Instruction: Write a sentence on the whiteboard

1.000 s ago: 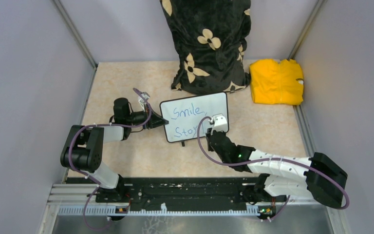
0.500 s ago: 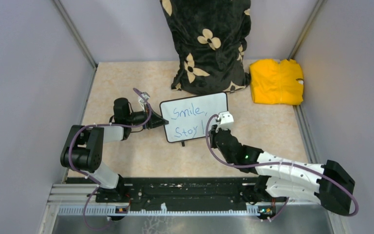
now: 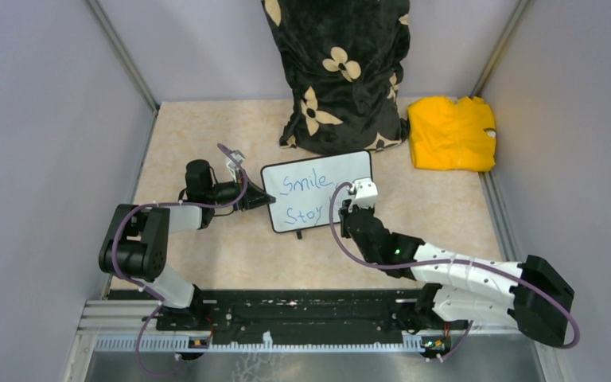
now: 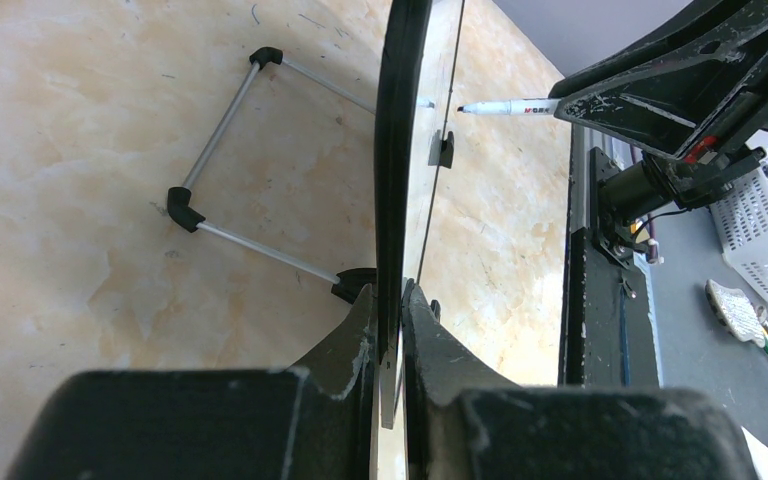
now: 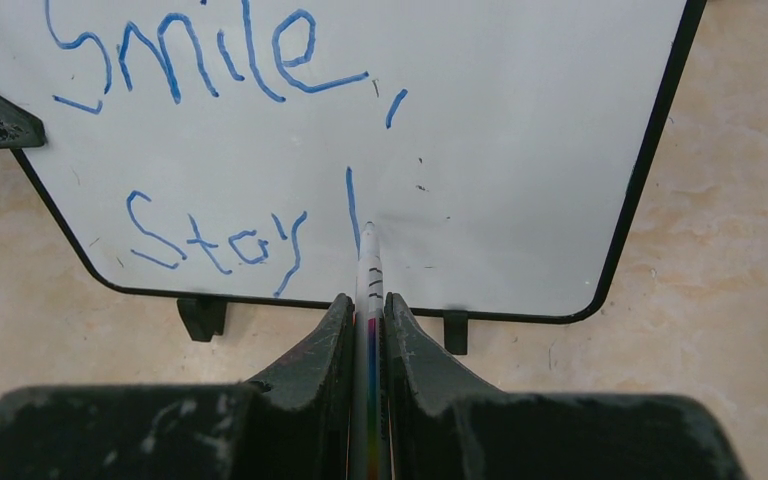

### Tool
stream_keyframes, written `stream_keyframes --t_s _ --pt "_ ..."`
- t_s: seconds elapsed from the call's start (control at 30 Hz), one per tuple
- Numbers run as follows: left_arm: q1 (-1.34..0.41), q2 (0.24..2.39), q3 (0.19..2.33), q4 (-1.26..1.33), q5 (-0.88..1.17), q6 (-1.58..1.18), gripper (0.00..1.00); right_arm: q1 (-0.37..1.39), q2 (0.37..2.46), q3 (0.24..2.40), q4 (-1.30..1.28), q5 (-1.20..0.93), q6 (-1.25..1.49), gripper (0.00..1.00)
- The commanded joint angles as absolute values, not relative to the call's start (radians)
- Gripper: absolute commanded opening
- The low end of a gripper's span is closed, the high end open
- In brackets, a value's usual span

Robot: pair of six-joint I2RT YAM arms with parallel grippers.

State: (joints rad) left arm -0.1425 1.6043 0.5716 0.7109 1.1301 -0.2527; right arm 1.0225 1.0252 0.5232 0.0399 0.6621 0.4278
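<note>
We saw the small white rectangular whiteboard with a thin dark frame (image 3: pixel 352 165) standing mid-table on the beige marbled tabletop (image 3: pixel 207 263). The left gripper (image 3: pixel 256 199) pinched the whiteboard's left edge between nearly closed fingers. The right gripper (image 5: pixel 368 305) clamped a slim white marker pen (image 5: pixel 369 265). The pen's tip met the lower end of a vertical stroke after the blue handwritten sentence (image 5: pixel 175 70), "Smile, Stay".

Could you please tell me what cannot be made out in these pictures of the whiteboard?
Top external: the right arm hides the thin white marker and the lower right corner of the small white dark-framed whiteboard.
Left wrist: board edge-on, blue handwriting unreadable.
Right wrist: the frame cuts off the board's top edge.
</note>
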Motion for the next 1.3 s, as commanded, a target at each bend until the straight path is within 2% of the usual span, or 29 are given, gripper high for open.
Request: stream_keyframes --t_s 0.0,1.0,1.27 --pt "-0.155 1.612 0.573 0.676 1.082 -0.204 0.00 1.014 1.034 0.572 0.080 0.691 0.419 0.00" --pt "-0.155 1.611 0.574 0.673 1.080 -0.202 0.00 1.007 1.117 0.569 0.092 0.605 0.449 0.00" --pt "-0.155 1.612 0.574 0.672 1.081 -0.202 0.00 1.007 1.095 0.555 0.056 0.648 0.458 0.00"
